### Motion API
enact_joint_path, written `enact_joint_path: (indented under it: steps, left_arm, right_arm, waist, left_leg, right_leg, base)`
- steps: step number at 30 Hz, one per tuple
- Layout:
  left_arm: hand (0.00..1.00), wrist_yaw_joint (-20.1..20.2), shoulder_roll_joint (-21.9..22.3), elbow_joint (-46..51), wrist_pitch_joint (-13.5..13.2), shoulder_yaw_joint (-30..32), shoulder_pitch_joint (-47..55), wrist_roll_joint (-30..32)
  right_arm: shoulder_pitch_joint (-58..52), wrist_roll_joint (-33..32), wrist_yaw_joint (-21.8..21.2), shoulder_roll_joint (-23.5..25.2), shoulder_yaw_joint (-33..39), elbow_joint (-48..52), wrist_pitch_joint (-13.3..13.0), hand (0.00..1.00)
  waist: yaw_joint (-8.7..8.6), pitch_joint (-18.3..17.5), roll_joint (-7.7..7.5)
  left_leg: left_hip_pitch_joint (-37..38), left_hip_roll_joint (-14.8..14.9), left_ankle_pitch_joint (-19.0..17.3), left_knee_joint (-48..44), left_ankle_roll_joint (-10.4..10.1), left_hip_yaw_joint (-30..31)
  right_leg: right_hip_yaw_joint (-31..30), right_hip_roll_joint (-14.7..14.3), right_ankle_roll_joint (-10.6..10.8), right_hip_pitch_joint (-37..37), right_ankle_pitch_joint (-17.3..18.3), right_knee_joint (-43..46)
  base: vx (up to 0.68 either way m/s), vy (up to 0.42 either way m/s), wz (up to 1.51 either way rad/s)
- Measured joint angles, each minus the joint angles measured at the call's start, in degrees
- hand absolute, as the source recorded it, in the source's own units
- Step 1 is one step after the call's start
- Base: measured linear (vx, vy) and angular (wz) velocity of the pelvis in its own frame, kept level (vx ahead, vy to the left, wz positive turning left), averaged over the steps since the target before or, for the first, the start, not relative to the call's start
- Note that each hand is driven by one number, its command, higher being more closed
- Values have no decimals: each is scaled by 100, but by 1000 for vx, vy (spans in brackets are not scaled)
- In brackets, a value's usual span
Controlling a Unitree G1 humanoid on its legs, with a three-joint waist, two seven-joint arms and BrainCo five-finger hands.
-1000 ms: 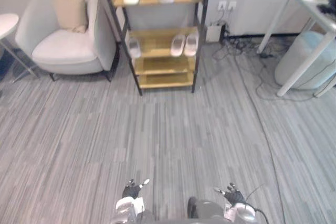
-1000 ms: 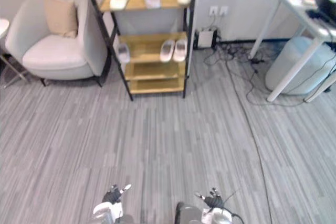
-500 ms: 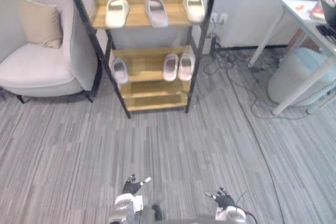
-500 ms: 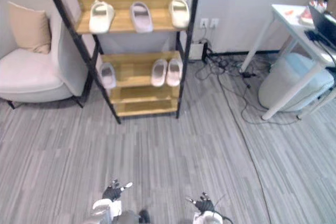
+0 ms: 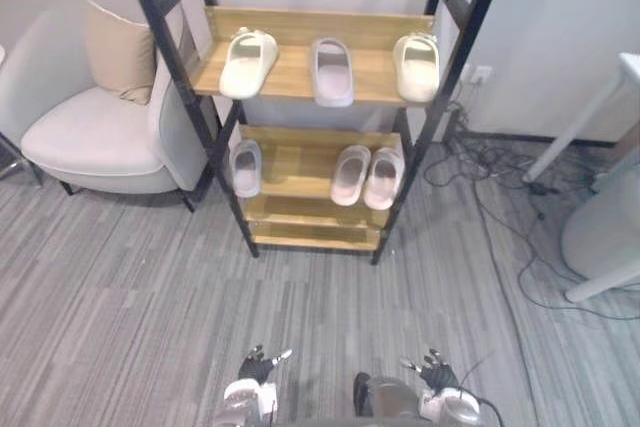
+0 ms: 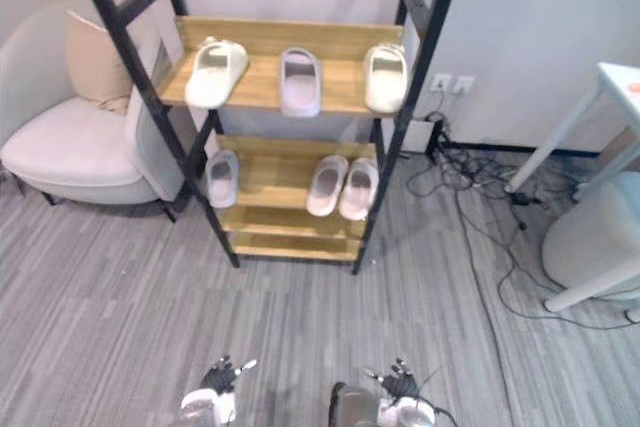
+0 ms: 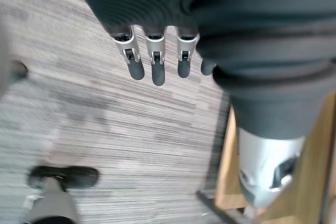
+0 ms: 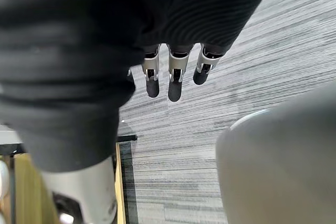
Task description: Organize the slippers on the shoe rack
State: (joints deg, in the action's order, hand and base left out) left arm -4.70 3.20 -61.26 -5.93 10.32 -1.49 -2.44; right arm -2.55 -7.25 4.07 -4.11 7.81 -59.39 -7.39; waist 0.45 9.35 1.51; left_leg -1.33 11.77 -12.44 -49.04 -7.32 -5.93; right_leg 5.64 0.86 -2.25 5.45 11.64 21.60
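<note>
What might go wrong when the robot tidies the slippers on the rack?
The cream slipper on the left of the top shelf lies crooked near the front edge; a clumsy reach might knock it off. The loose cables on the floor right of the shoe rack might trip the robot if it steps there.

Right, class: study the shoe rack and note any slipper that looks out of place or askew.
On the top shelf, the left cream slipper lies skewed, and a lilac slipper splits it from the other cream slipper. A second lilac slipper sits alone on the shelf below, apart from the pink pair.
</note>
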Motion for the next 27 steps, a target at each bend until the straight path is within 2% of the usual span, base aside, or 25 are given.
enact_joint_path:
  steps: [1, 3, 5, 7, 8, 9, 10, 11, 12, 14, 15, 16, 17, 19, 21, 22, 23, 24, 25, 27]
  left_arm:
    - [0, -7, -1, 26, -4, 0, -1, -1]
    - [0, -1, -1, 103, -8, -25, 1, -31]
    - [0, -9, -3, 162, -33, -44, -5, -114]
    - [0, -14, -7, 219, -64, -94, -7, -113]
    - [0, -16, -11, 217, -84, -179, -5, -112]
    - [0, -16, -28, 208, -85, -283, 6, -110]
    - [0, -13, -44, 206, -84, -305, 7, -112]
    - [0, -11, -112, 184, -70, -307, 18, -111]
    - [0, -12, -164, 89, -64, -309, 12, -110]
    - [0, 0, -242, 14, -43, -412, -3, -110]
    - [0, 0, -270, -23, -37, -495, -4, -106]
    - [0, -1, -292, -57, -16, -525, 0, -105]
    - [0, -1, -324, -138, 1, -529, 2, -106]
    - [0, 0, -396, -235, 7, -644, 1, -107]
    - [0, 7, -452, -304, 6, -792, -11, -107]
    - [0, 9, -463, -352, 5, -825, -14, -107]
    - [0, 12, -504, -373, 3, -927, -14, -105]
    - [0, 22, -536, -408, 3, -970, -24, -103]
    - [0, 33, -456, -536, 11, -965, -72, -94]
    - [0, 34, -340, -598, 6, -954, -49, -89]
  right_arm:
    - [-46, -4, 21, 14, -2, -8, 13, 0]
    - [-86, -62, 50, 61, 2, 6, 13, 0]
    - [-84, -87, 59, 118, 54, 16, 13, 0]
    - [-99, -176, 73, 142, 75, 0, 14, 0]
    - [-112, -174, 74, 134, 76, -5, 13, 0]
    - [-129, -173, 74, 130, 59, -19, 17, 0]
    - [-153, -170, 72, 186, 47, -38, 28, 0]
    - [-261, -163, 60, 264, 40, -38, 33, 0]
    - [-287, -137, 46, 344, 38, -34, 40, 0]
    - [-267, -79, 44, 388, 47, -25, 70, 0]
    - [-260, 25, 42, 379, 52, -28, 75, 0]
    - [-260, 62, 36, 346, 50, -28, 78, 0]
    - [-258, 82, 21, 336, 43, -28, 81, 0]
    - [-221, 115, -13, 310, -21, -25, 79, 0]
    - [-187, 173, -57, 262, -31, -35, 74, 0]
    - [-178, 222, -64, 241, -42, -47, 74, 0]
    - [-175, 250, -62, 233, -134, -80, 71, 0]
    - [-182, 260, -64, 234, -142, -154, 67, 0]
    - [-136, 245, -70, 156, -105, -260, 33, 0]
    - [-107, 250, -68, 32, -109, -305, 13, 0]
  waist:
    - [26, 11, -27]
    - [31, 22, -72]
    - [30, 21, -134]
    - [41, -3, -188]
    - [48, -10, -180]
    - [94, -35, -189]
    - [154, -113, -280]
    - [161, -307, -458]
    - [167, -380, -565]
    - [170, -404, -628]
    - [173, -387, -592]
    - [171, -352, -520]
    - [171, -368, -511]
    - [161, -389, -490]
    - [141, -401, -442]
    - [141, -405, -430]
    - [141, -429, -471]
    - [139, -443, -526]
    - [61, -454, -355]
    - [2, -463, -179]
  left_leg:
    - [-131, 134, -166, -98, 105, -244]
    - [-403, 166, -305, 238, 180, -544]
    - [-729, 4, -320, 1349, 236, -614]
    - [-873, -282, -98, 2546, 292, -462]
    - [-853, -454, 206, 3171, 311, -327]
    - [-806, -538, 589, 3200, 339, -238]
    - [-753, -666, 640, 3132, 393, -325]
    - [-762, -825, 487, 3084, 471, -510]
    - [-714, -915, 388, 3060, 553, -635]
    - [-475, -1020, 297, 3128, 683, -800]
    - [-251, -1038, 260, 3257, 744, -833]
    - [-50, -1042, 241, 3357, 776, -845]
    - [217, -1036, 241, 3534, 777, -844]
    - [467, -978, 241, 3764, 776, -839]
    - [554, -858, 243, 3927, 773, -770]
    - [561, -819, 250, 3942, 760, -756]
    - [575, -866, 279, 3967, 712, -717]
    - [593, -959, 287, 4004, 691, -629]
    - [695, -904, 298, 4055, 601, -428]
    - [783, -817, 324, 4148, 560, -307]
  right_leg:
    - [3, 3, -35, -337, 54, -152]
    - [-22, 54, -3, -722, 87, -457]
    - [-37, 165, 107, -949, 152, -685]
    - [-92, 317, 252, -1043, 284, -714]
    - [-145, 377, 384, -1084, 399, -703]
    - [-243, 441, 493, -1131, 535, -646]
    - [-394, 576, 611, -1159, 637, -598]
    - [-484, 764, 699, -1159, 682, -561]
    - [-592, 881, 749, -1072, 652, -396]
    - [-774, 991, 818, -800, 490, 355]
    - [-808, 1009, 809, -699, 373, 790]
    - [-803, 1011, 831, -633, 363, 1069]
    - [-681, 991, 839, -602, 458, 1271]
    - [-497, 910, 808, -468, 632, 1236]
    - [-286, 792, 781, -259, 705, 719]
    - [-197, 746, 747, -183, 638, 330]
    - [-137, 721, 657, -145, 121, -290]
    - [-166, 736, 656, -124, -196, -489]
    - [-80, 662, 612, -345, -223, -568]
    - [-23, 567, 561, -550, -260, -805]
  base:
    - [351, -125, -14]
    - [314, -75, -13]
    - [254, 38, -3]
    - [279, 134, -5]
    - [348, 249, -23]
    - [461, 357, -39]
    - [385, 320, -45]
    - [435, 283, -45]
    - [417, 245, -33]
    - [439, 289, -24]
    - [311, 217, -16]
    - [272, 169, -10]
    - [187, 99, -6]
    - [186, 53, -4]
    - [147, -44, 4]
    - [112, -104, 3]
    - [86, -93, 1]
    - [133, -140, 16]
    - [143, -139, 17]
    - [117, -157, 10]
